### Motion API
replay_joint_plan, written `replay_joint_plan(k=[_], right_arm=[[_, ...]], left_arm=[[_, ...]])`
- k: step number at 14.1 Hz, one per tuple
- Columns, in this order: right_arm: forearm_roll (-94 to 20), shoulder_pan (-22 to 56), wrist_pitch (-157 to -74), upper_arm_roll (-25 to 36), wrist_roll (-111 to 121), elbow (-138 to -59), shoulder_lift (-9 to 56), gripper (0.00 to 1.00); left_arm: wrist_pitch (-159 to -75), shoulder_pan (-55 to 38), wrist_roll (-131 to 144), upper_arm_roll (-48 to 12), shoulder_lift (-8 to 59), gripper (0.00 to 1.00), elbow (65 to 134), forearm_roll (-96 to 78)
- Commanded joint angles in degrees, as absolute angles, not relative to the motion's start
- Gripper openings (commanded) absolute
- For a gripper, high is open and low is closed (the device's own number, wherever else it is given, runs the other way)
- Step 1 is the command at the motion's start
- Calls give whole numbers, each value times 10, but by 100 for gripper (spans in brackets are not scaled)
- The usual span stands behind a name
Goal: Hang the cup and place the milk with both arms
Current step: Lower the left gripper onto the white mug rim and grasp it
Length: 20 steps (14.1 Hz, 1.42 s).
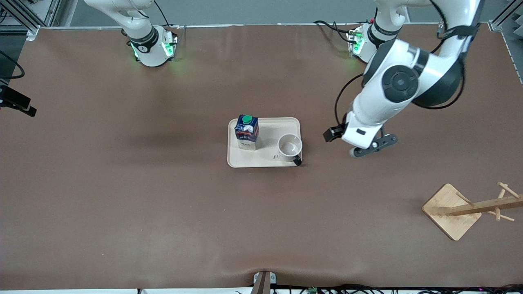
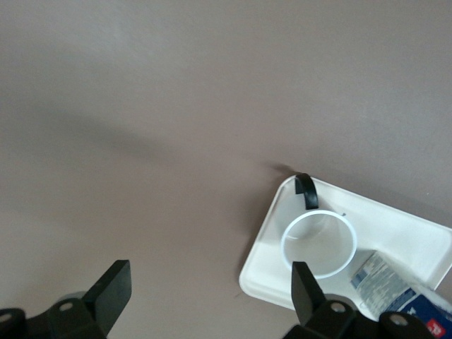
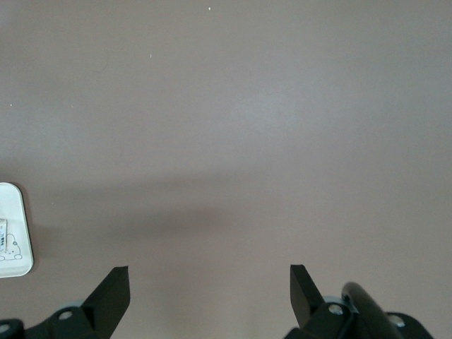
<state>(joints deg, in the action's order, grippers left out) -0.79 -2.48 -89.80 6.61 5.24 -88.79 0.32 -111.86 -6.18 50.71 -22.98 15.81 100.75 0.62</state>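
Readable text: almost none.
The milk (image 1: 247, 132) label shows white lettering, too small to make out.

Even, soft light falls from overhead, and the brown table (image 1: 122, 196) shows it flat with only a faint pale sheen near my bases. Beneath my left gripper (image 2: 210, 289) a broad, blurred shadow streaks the cloth; a like dim band lies ahead of my right gripper (image 3: 210, 286). My own fingers (image 2: 113, 289) sit dark and slightly soft. The tray (image 2: 417, 233) glares white, nearly washed out. My left arm's elbow looks motion-smeared in the front view.
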Motion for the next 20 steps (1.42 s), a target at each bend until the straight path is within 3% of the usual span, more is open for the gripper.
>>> replay_joint_plan(k=[1,4,7,13,17,19,20], right_arm=[[-18,-31,-895,59,55,-881,4,100],[-12,-27,-897,58,57,-881,4,100],[-11,-27,-903,58,56,-882,7,100],[-18,-22,-896,56,52,-874,42,100],[-18,-7,-894,56,49,-880,61,100],[-20,-8,-894,56,49,-882,62,100],[-20,-7,-893,56,49,-883,62,100]], left_arm=[[-1219,-76,540,-230,162,100,1088,8],[-1315,-104,592,-230,181,100,1145,8],[-1362,-127,622,-230,213,98,1148,8],[-1442,-147,638,-227,273,60,1145,16],[-1472,-148,640,-223,301,18,1142,26],[-1472,-148,639,-223,302,2,1135,29],[-1472,-149,639,-224,301,0,1129,36]])
